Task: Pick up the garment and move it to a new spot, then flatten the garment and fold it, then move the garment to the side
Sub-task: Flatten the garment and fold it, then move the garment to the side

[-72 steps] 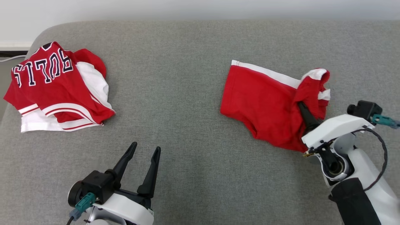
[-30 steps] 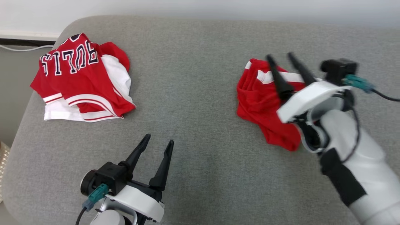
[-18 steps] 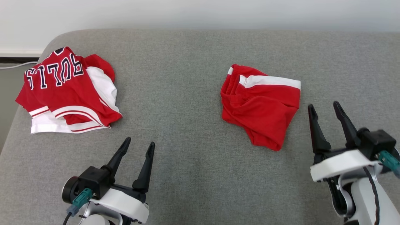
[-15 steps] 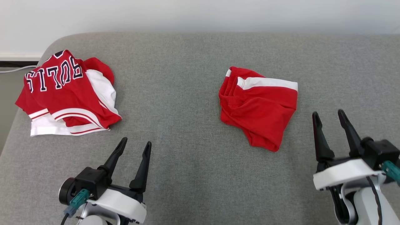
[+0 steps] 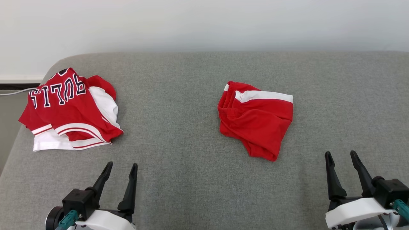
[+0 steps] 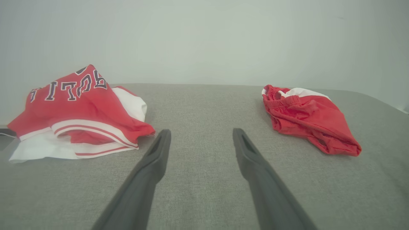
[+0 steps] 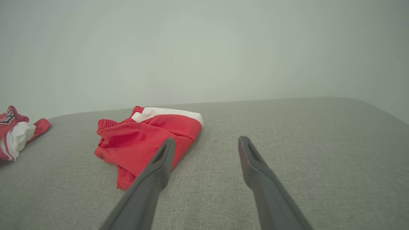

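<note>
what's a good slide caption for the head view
Folded red shorts and a crumpled red jersey lie apart on the grey cushion; left gripper and right gripper open, touching neither.

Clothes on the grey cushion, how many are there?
2: a red lettered jersey bunched at the left edge, and red shorts folded right of the middle. White cloth under the jersey may be another piece.

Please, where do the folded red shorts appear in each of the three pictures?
Head view: red shorts right of centre.
Left wrist view: red shorts at the right, mid-height.
Right wrist view: red shorts left of centre.
Shared landmark: the lettered jersey, left of the red shorts in every view.
</note>
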Robot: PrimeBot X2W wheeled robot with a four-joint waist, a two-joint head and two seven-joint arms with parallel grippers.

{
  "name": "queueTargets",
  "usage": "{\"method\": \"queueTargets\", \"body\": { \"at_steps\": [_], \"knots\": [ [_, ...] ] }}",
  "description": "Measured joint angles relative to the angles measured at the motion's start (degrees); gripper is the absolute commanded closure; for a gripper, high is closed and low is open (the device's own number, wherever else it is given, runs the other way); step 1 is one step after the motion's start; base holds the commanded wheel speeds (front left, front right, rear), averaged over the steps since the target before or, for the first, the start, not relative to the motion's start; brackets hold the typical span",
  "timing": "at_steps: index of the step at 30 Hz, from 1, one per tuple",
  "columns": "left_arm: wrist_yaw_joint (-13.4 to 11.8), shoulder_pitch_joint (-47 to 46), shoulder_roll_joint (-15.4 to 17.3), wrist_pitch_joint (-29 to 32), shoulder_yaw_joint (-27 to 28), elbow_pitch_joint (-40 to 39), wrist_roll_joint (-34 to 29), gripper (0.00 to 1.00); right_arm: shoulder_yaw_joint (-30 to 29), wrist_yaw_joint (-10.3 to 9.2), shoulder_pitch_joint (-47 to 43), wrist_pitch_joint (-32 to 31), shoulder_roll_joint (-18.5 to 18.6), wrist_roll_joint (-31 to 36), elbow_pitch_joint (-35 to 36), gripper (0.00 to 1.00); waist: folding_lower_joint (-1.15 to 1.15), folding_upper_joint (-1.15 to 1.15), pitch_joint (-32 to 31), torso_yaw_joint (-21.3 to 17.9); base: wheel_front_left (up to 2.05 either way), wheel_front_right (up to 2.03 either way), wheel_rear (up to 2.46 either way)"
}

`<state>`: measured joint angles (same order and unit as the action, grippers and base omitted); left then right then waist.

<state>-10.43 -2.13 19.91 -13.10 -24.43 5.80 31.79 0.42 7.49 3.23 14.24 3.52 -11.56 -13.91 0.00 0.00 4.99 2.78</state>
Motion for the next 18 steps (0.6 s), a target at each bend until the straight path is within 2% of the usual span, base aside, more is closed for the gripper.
{"method": "queueTargets", "body": {
  "at_steps": [18],
  "knots": [
    [-1.1,2.1,2.2,1.0,0.8,-2.0,0.6,0.0,-0.1,0.0,-1.5,0.0,0.2,-0.7,-1.5,0.0,0.0,0.0,-1.6,0.3,0.0,0.0,0.0]
  ]
}}
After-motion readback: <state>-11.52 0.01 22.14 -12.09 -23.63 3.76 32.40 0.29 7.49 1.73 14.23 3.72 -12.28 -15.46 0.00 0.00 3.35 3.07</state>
